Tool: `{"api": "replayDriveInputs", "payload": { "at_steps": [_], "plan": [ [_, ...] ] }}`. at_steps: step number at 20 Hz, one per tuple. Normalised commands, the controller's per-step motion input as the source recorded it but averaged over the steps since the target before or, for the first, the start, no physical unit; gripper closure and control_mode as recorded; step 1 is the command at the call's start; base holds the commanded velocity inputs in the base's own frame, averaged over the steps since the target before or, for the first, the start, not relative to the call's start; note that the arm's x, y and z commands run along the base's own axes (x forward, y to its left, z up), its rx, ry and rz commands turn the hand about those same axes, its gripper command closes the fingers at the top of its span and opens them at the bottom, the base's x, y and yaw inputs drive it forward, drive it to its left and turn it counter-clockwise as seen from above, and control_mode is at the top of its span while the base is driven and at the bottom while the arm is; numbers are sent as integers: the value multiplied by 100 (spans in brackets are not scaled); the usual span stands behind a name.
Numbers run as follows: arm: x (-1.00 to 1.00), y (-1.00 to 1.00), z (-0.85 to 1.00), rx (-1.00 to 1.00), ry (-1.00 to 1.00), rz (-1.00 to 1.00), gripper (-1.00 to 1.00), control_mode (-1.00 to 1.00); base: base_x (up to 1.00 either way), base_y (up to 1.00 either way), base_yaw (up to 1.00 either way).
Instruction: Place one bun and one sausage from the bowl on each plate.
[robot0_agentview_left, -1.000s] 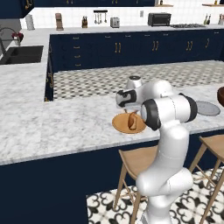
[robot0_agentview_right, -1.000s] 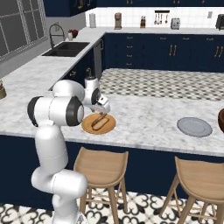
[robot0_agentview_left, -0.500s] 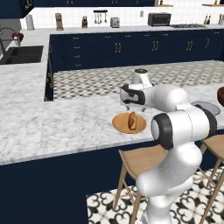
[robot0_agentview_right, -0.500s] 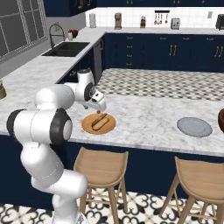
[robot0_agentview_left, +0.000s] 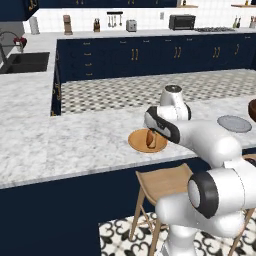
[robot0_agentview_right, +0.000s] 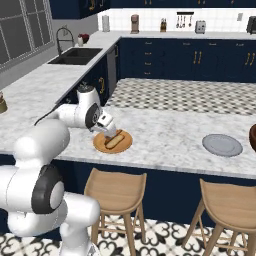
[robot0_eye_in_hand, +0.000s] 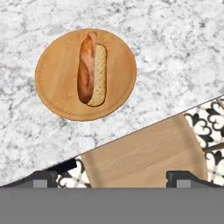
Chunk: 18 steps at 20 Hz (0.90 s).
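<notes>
Marble counter (robot0_eye_in_hand: 175, 52), wooden plate (robot0_eye_in_hand: 52, 94) bearing sausage (robot0_eye_in_hand: 86, 65) touching bun (robot0_eye_in_hand: 99, 74), gripper (robot0_eye_in_hand: 111, 177) above, fingers spread wide, empty

Two plates (robot0_agentview_right: 113, 147) (robot0_agentview_right: 222, 145), one bun (robot0_eye_in_hand: 99, 75), one sausage (robot0_eye_in_hand: 86, 69)

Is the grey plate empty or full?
Empty: the grey plate shows a bare surface, while the wooden plate holds a bun and sausage.
</notes>
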Motion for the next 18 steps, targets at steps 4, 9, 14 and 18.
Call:
{"api": "replayDriveInputs", "payload": {
  "at_steps": [4,9,14,18],
  "plan": [
    [-90,-5,0,0,-16,0,-100,-100,0,0,0],
    [-27,0,1,0,-11,14,-100,-100,0,0,0],
    [-1,0,0,0,-3,0,-100,100,-40,-34,1],
    [0,0,0,0,0,0,-100,100,-57,-100,0]
  ]
}}
